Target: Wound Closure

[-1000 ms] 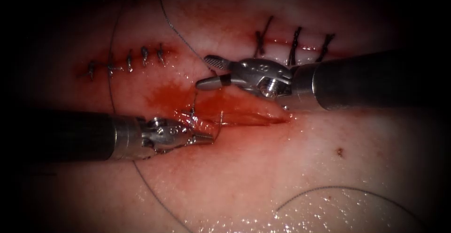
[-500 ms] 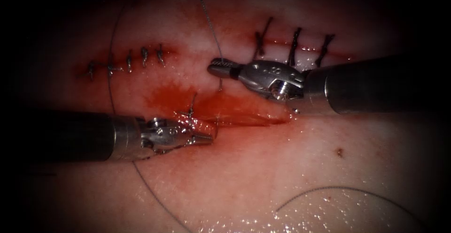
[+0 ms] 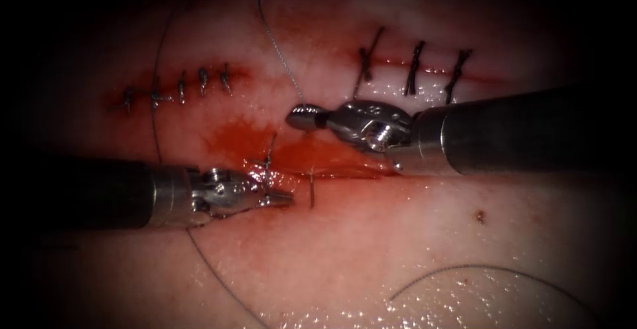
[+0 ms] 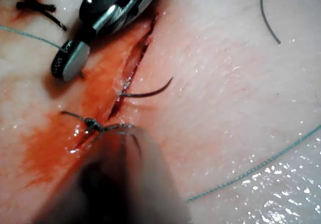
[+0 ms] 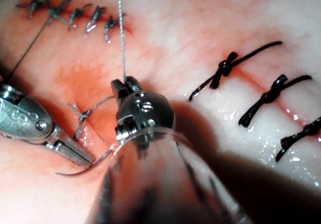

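Pale pink tissue (image 3: 411,236), red fluid (image 3: 239,136) at the cut (image 3: 345,170), black stitches (image 3: 415,67), teal-green thread (image 4: 251,171), silver end effector (image 3: 302,115)

tissue (image 3: 371,236) | red fluid (image 3: 232,136) around the cut (image 3: 332,170) | loose thread (image 3: 464,272) on its surface (curved)

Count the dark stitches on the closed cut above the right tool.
3, in a row above the right tool: one nearest the open cut's end, one in the middle, one furthest right. The shaft may hide more.

Two grippers (image 3: 302,115) (image 3: 282,198), one needle (image 3: 311,190), three dark stitches (image 3: 413,68) (five smaller ones (image 3: 180,87) leftward).
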Controlling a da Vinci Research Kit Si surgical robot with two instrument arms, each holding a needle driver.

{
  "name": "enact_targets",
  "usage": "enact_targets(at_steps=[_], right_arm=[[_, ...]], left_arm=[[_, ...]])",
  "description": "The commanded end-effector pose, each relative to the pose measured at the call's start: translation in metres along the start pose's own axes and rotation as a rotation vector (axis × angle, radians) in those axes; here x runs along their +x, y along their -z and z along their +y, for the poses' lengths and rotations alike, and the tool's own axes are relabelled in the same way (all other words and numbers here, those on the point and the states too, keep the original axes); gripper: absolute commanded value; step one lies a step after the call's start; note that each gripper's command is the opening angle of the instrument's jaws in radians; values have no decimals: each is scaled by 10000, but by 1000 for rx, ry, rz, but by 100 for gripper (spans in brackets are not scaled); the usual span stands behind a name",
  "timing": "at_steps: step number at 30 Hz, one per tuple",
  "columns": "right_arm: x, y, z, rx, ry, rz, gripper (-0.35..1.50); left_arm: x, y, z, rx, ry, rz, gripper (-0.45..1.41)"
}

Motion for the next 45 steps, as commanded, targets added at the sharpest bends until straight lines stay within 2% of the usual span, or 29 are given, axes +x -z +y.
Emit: enact_targets(at_steps=[1, 5, 7, 8, 9, 11, 17, 21, 25, 28, 29, 35, 40, 45], right_arm=[[-7, -6, -5, 17, -32, -16, -35], [-7, -7, -5, 38, -39, -17, -35], [-2, -7, 0, 82, -23, 25, 32], [2, -6, 4, 82, -21, 52, 78], [5, -5, 7, 82, -21, 75, 99], [13, 1, 17, 80, 1, 119, 126], [30, 32, 49, 51, 70, 177, 138], [37, 51, 67, 30, 92, 219, 146], [41, 65, 78, 35, 119, 243, 146], [40, 70, 82, 40, 170, 238, 145], [39, 71, 83, 63, 229, 227, 141], [38, 68, 85, 82, 360, 219, 140], [41, 68, 89, 78, 407, 219, 148], [42, 71, 92, 69, 419, 221, 148]], left_arm=[[0, -8, 7, 6, -10, 26, -15], [1, -6, 11, 19, -36, 79, -20], [5, -2, 14, 45, -116, 147, -3], [6, -1, 14, 52, -151, 171, 0], [9, 1, 14, 58, -187, 206, 0], [13, 5, 13, 67, -239, 293, 0], [30, 13, 10, 96, -374, 427, 24], [37, 11, 8, 89, -388, 464, 44], [43, 7, 5, 80, -393, 518, 51], [47, 7, 3, 78, -396, 565, 52], [49, 8, 0, 74, -400, 591, 52], [55, 4, -5, 36, -421, 628, 46], [62, -3, -6, 21, -437, 639, 44], [69, -8, -11, 5, -453, 651, 39]])
